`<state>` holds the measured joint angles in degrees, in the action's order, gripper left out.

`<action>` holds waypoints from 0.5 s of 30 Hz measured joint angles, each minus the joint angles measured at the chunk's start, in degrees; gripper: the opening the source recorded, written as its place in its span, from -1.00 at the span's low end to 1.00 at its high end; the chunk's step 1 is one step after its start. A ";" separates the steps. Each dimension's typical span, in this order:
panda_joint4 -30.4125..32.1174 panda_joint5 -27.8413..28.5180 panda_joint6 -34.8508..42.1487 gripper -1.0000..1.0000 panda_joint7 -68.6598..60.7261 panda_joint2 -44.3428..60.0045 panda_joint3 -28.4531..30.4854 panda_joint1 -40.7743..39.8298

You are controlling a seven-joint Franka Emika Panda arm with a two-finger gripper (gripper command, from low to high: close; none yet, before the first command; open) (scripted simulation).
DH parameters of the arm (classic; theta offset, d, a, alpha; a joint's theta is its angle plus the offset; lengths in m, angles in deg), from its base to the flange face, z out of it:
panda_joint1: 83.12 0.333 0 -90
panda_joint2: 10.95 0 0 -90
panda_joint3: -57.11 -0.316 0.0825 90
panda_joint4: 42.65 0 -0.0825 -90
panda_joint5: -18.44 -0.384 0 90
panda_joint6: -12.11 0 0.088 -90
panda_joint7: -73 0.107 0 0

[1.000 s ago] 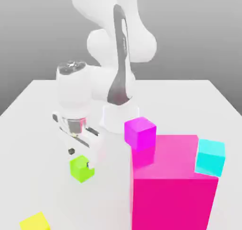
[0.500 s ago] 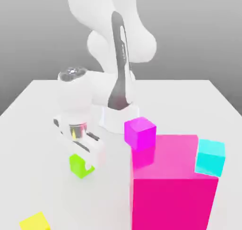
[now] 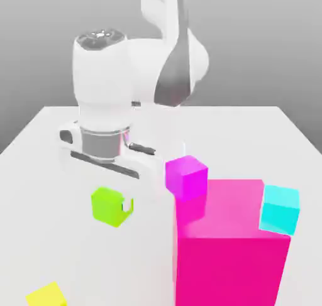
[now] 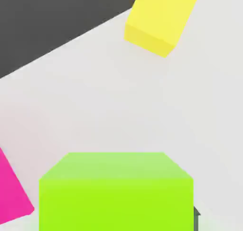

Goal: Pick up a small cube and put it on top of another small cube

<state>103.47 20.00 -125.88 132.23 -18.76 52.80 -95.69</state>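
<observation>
End effector (image 3: 113,205): closed on the green cube (image 3: 109,206), which hangs between the fingers clear of the counter (image 3: 251,135); one dark fingertip (image 3: 129,205) shows at the cube's side. In the hand view the green cube (image 4: 116,191) sits close under the camera.

Violet cube (image 3: 186,176): near the end effector, toward the exterior view's right, resting on top of the big pink block (image 3: 230,245).

Big pink block: under the violet cube, standing on the counter.

Cyan cube (image 3: 280,209): well apart from the end effector, on top of the pink block, at its right end.

Yellow cube (image 3: 46,295): below the end effector, on the counter's near edge; in the hand view (image 4: 160,19) it lies near the counter's rim.
</observation>
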 joint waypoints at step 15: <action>-2.44 -4.72 14.92 -1.00 -31.73 -12.85 -2.33 11.48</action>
<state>101.04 15.29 -110.95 100.50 -31.61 50.46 -84.21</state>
